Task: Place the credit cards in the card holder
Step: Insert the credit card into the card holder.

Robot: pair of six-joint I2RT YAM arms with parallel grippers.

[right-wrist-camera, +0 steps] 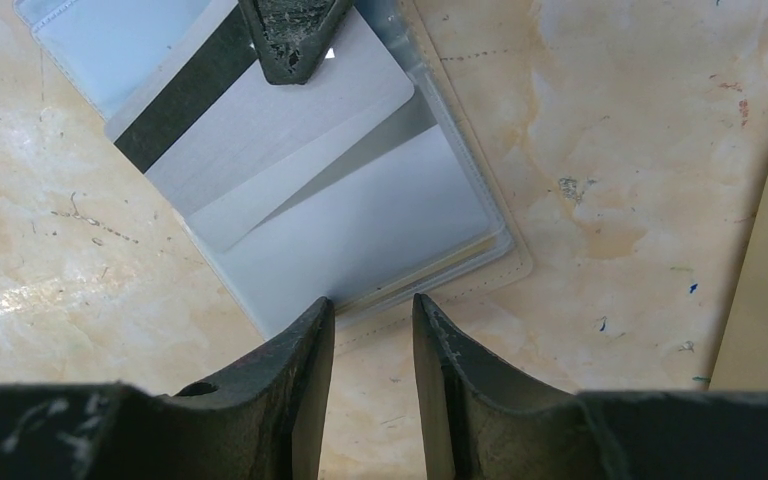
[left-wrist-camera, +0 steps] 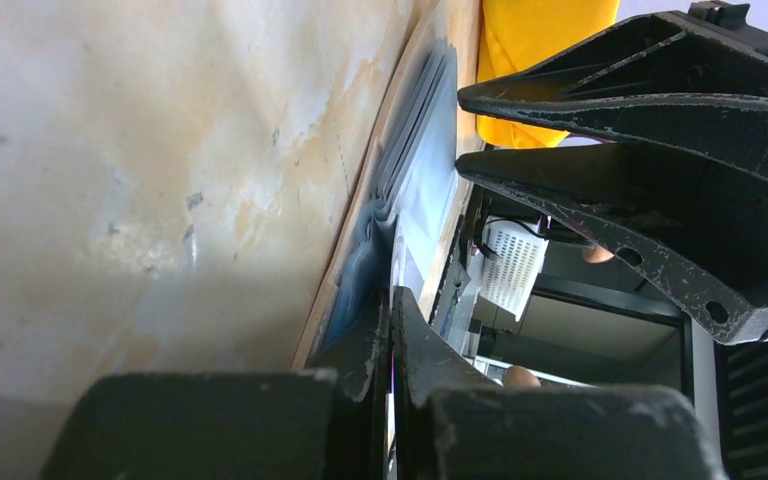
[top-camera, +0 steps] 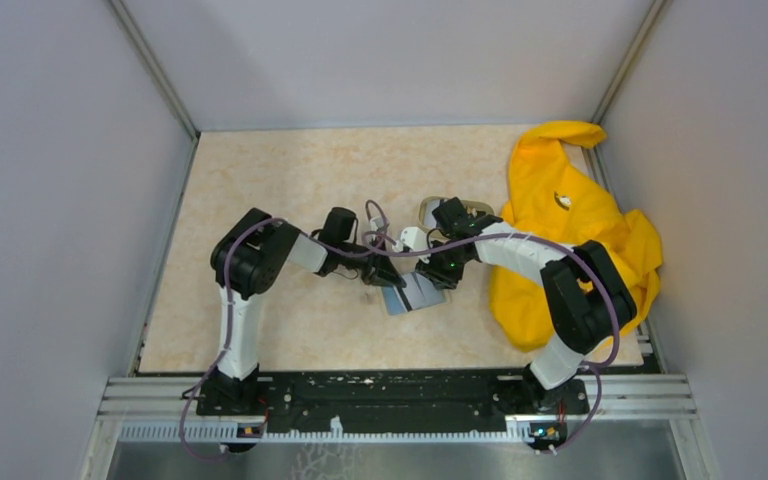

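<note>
At the near edge of the table (top-camera: 290, 180) the 2 arms stand side by side and reach in toward the middle, where their tools meet over the card holder (right-wrist-camera: 380, 230). It lies open and flat on the table, light blue clear pockets facing up, roughly midway between left and right and nearer the arms than the far wall.

The right tool (right-wrist-camera: 370, 315) sits at the holder's right edge. Its 2 fingers are parted with a gap, and only the holder's tan border and bare table show between them, so it is released. Whether the tips press on the border I cannot tell.

Just to the left, 1 credit card (right-wrist-camera: 280, 130), white with a black stripe, lies slanted over the open pocket, 1 corner tucked under the clear sleeve. The left tool (right-wrist-camera: 292, 50) is clenched on the card's far end, fingers pressed together.

Farther back, partly hidden behind the right arm, is an oval beige dish (top-camera: 475, 208). To the right, a big yellow cloth (top-camera: 560, 230) lies bunched from the right arm to the far right corner.
</note>
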